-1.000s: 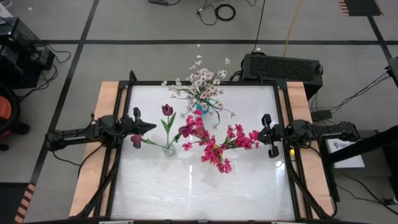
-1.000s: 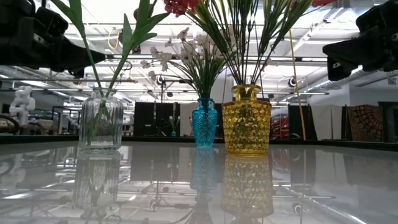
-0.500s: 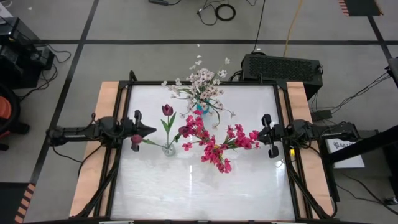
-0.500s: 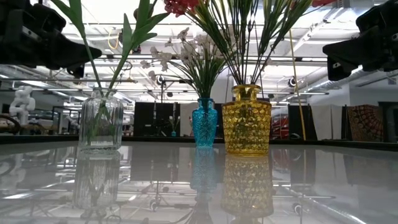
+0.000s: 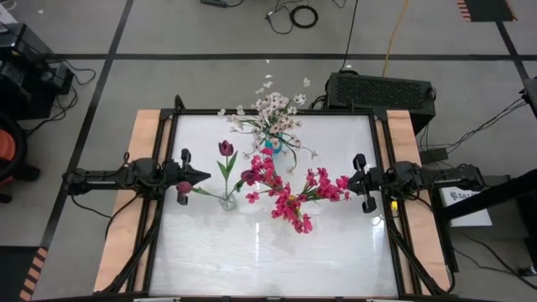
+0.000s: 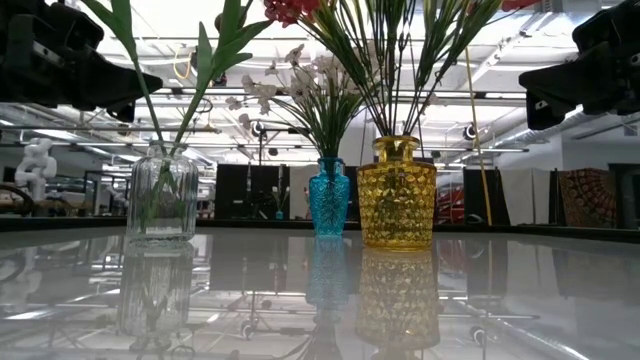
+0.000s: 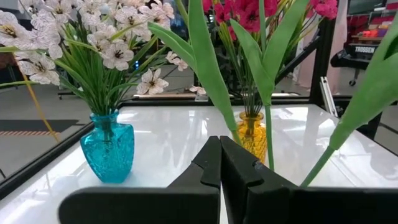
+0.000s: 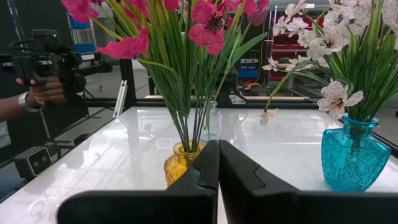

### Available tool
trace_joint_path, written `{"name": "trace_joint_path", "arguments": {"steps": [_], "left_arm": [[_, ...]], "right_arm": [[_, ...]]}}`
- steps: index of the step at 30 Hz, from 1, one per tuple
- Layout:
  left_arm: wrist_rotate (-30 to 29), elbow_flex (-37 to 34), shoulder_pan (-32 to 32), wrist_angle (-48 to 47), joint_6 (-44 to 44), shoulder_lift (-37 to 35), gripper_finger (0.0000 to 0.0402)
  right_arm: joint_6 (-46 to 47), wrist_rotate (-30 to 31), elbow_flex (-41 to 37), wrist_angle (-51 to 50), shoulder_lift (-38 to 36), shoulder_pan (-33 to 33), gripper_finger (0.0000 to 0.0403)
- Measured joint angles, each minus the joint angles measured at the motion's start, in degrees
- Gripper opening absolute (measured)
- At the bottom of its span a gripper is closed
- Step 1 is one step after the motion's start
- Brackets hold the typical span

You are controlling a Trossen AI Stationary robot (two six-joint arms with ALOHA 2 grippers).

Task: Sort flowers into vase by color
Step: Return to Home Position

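Pinched shut and empty, both claws! From above, my left gripper [image 5: 205, 174] hangs beside the maroon tulips [image 5: 226, 148], and my right gripper [image 5: 354, 179] faces the magenta blooms [image 5: 289, 201]. Low view: clear vase [image 6: 161, 195], blue vase [image 6: 329, 196] and yellow vase [image 6: 397, 192] stand apart. Left wrist: white blossoms [image 7: 102, 37] on stems that look light and springy, so I'd pinch mid-stem. Right wrist: yellow vase ahead, a person's hand [image 8: 40, 93] beyond the table's edge.
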Motion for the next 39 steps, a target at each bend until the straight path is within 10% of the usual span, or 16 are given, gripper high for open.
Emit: {"name": "trace_joint_path", "arguments": {"steps": [39], "left_arm": [[1.73,0.0,0.07,-0.35,2.21,0.22,0.0004]], "right_arm": [[-4.52,5.6,0.0,0.11,0.02,0.04,0.0]]}}
